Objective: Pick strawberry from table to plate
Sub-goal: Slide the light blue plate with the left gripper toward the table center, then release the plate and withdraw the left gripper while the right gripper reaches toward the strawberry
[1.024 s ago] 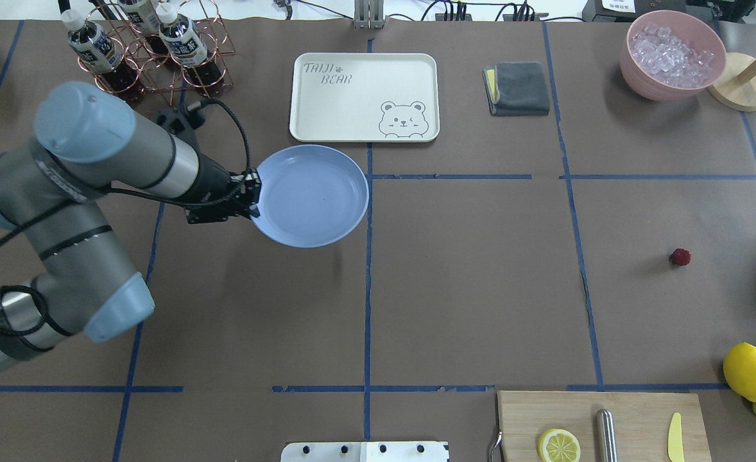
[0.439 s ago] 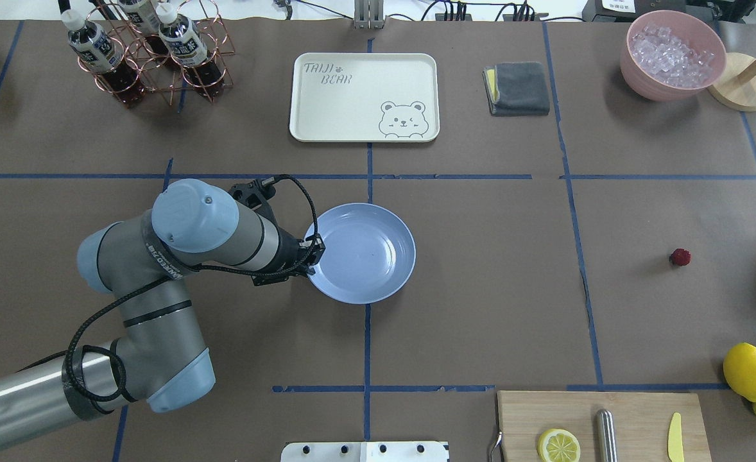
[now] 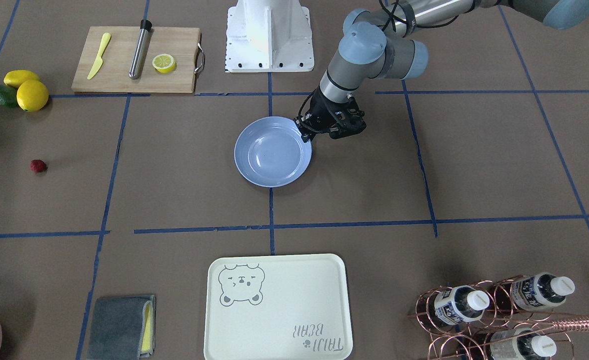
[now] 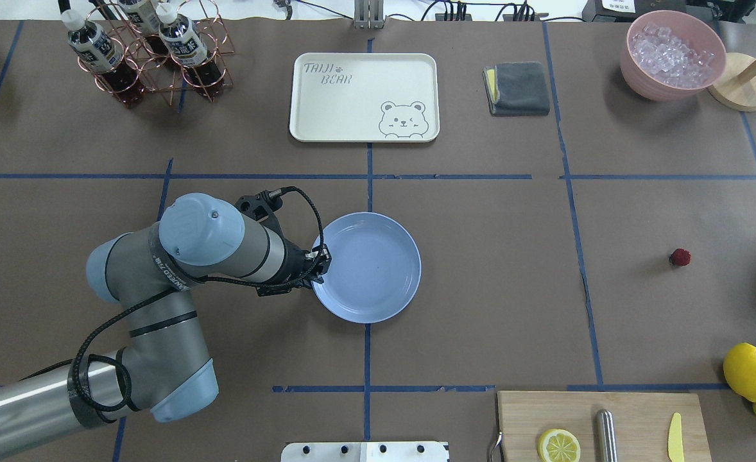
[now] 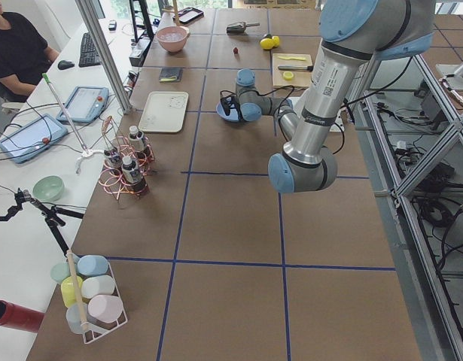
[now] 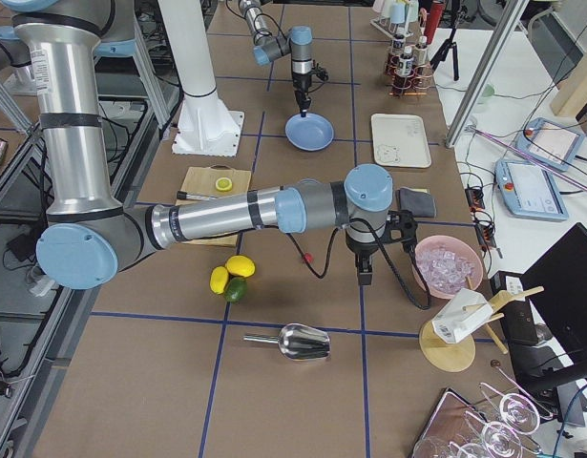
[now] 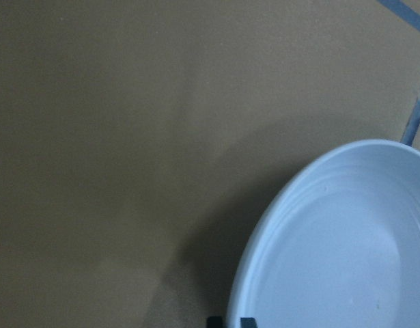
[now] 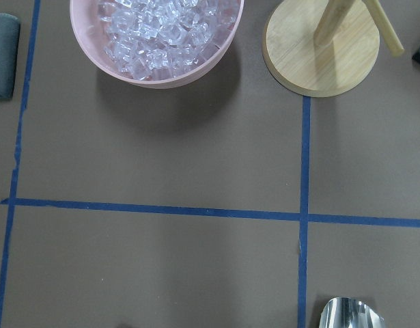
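Brown paper table [image 4: 481,308] taped in blue: a tiny dark-red strawberry [image 4: 679,257] lies far right overhead, nearest the right gripper [image 6: 366,279], whose jaws I cannot tell. Mid-frame, the left gripper [image 4: 319,263] is clamped on the round pale-blue plate [image 4: 384,276] at its rim.

Shiny things and dull things

The plate [image 4: 371,269] looked smooth and glossy, the table [image 4: 481,289] was dull brown paper, the strawberry [image 4: 679,257] was bumpy, the board [image 4: 638,417] was pale wood, the cloth [image 4: 525,86] looked soft, the scoop [image 6: 303,342] was shiny metal.

Overhead and front views face-to-face, steeply down — both share the plate [image 4: 378,269], 2 wrist close-ups
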Motion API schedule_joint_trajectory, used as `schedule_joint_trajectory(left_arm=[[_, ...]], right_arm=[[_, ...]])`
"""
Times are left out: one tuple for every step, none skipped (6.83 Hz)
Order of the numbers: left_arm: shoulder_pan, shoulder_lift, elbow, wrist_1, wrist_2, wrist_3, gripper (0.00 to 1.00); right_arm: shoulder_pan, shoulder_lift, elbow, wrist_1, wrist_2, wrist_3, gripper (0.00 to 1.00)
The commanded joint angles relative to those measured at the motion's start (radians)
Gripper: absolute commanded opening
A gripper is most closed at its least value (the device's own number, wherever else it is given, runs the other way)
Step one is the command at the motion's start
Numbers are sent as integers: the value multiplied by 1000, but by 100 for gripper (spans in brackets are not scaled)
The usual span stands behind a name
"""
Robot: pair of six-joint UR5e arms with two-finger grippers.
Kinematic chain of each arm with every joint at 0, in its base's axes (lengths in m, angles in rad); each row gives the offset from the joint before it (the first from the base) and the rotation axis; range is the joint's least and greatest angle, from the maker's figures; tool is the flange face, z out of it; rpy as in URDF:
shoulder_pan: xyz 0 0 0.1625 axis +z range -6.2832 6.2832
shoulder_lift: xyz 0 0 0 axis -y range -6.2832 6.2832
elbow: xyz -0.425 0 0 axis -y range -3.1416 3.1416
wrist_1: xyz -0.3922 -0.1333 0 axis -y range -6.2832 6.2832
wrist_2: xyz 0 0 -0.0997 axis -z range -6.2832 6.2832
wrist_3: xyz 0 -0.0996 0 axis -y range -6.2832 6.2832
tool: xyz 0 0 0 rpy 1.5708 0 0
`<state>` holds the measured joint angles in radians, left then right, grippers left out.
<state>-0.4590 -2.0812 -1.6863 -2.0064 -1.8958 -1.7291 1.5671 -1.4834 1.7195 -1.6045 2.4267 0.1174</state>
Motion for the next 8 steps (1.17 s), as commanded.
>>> schedule_joint_trajectory(left_arm=[[-9, 7, -30, 1, 3, 61, 100], [-50, 9, -67, 20, -2, 65, 100], [-82, 4, -103, 106, -6, 126, 100], [-99, 3, -157, 226, -6, 238, 100], [-136, 10, -186, 273, -6, 305, 100], [-195, 21, -194, 275, -6, 359, 100], [-235, 51, -234, 276, -8, 438, 100], [-240, 91, -278, 331, -8, 521, 100]], right_arm=[[-15, 0, 0, 2, -1, 14, 100], [-60, -8, 27, 21, -11, 78, 100], [-118, -23, 34, 105, -26, 182, 100], [-190, -70, 34, 227, -78, 270, 100], [-263, -124, 34, 374, -104, 397, 100], [-360, -187, 34, 525, -157, 510, 100], [-498, -228, 31, 666, -251, 672, 100], [-589, -232, 26, 705, -320, 755, 100]])
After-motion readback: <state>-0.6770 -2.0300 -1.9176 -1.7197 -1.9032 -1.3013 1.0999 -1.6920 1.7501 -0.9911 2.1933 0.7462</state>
